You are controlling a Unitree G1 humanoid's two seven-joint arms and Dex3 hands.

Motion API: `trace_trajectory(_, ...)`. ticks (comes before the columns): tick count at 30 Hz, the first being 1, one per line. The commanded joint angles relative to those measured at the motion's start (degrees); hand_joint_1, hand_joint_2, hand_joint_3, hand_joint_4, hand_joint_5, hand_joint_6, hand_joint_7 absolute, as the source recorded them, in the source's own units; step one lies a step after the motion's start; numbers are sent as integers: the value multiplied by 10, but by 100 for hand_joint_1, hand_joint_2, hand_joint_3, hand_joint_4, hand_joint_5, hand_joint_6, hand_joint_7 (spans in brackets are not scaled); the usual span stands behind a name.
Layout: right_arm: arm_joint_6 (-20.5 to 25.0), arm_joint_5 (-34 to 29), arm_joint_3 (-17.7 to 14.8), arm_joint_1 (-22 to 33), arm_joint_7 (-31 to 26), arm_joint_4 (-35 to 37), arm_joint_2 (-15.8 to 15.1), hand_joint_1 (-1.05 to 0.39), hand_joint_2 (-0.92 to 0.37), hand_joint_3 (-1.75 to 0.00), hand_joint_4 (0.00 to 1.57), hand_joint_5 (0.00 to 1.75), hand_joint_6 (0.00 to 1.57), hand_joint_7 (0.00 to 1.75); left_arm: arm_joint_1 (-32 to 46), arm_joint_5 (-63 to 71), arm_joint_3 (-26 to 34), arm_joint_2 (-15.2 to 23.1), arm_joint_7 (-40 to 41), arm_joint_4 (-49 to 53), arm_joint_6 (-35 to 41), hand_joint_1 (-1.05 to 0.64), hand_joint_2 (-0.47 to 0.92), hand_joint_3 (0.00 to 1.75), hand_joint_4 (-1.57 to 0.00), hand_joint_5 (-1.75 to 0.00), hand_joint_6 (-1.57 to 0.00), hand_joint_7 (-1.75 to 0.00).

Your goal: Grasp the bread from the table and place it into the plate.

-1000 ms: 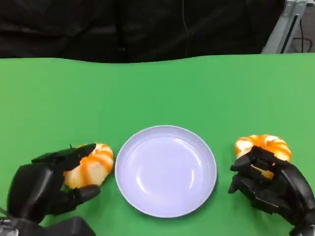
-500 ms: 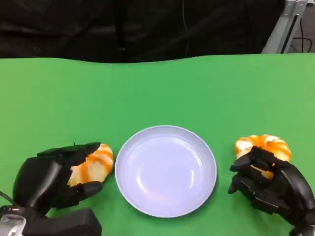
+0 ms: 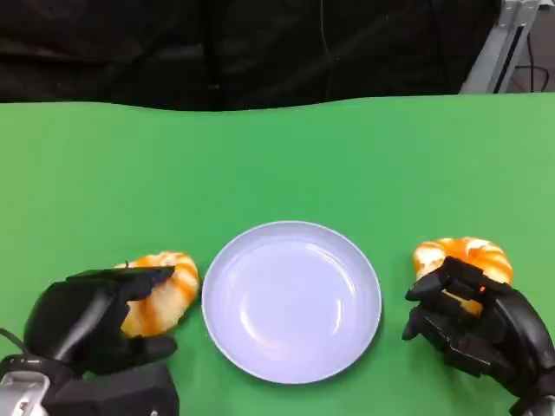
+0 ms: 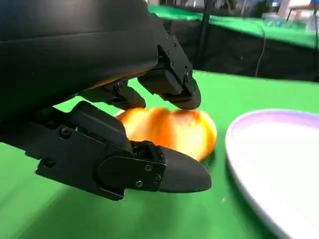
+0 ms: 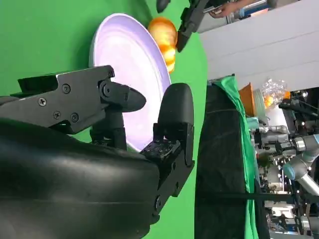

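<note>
**Two buns flank an empty plate on the green table**

You see the white plate [image 3: 292, 300] at the centre of the green table [image 3: 277, 156]. At its nine o'clock, just beside the rim, lies one bread bun [image 3: 162, 290]; your left hand [image 3: 91, 321] cups it, fingers [image 4: 172, 82] above and thumb below, though you cannot tell whether they clamp it. At the plate's three o'clock, apart from the rim, sits the second bun [image 3: 464, 256]. Your right hand [image 3: 473, 325] rests at that bun's six o'clock, fingers curled against it; whether they grip is unclear.
</note>
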Motion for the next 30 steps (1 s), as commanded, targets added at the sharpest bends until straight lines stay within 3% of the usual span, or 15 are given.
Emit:
trace_trajectory(1,-2,4,-3,1,4,-4,-7,-2,-89,-47,53,159,63,111,-2,-5,-6,18,-27,-6,22,-97,92,29,-49,0,-49,0)
trace_trajectory(12,1,2,-3,1,0,-7,-8,0,-89,-48,55,157,64,111,-18,-12,-17,18,-30,26,28,-98,92,25,-47,0,-41,0)
trace_trajectory(16,0,3,-3,1,3,-6,-9,1,-89,-50,55,157,64,110,-23,-11,-21,17,-23,35,31,-86,92,22,-48,0,-41,0)
trace_trajectory(26,1,4,-4,1,2,-8,-8,1,-87,-52,55,157,64,110,-28,-17,-21,14,-13,50,26,-85,92,21,-48,0,-41,0)
trace_trajectory(27,2,4,-4,2,2,-10,-8,0,-87,-52,55,157,64,110,-31,-22,-19,11,-7,60,22,-42,92,18,-51,-1,-46,-2)
trace_trajectory(29,1,4,-3,2,1,-11,-8,-1,-87,-52,55,158,64,110,-36,-28,-19,8,1,73,16,-19,92,16,-53,-2,-49,-2)
trace_trajectory(30,0,3,-3,2,1,-11,-8,-1,-87,-52,55,158,64,111,-38,-29,-21,9,4,76,14,-15,92,17,-53,-2,-49,-2)
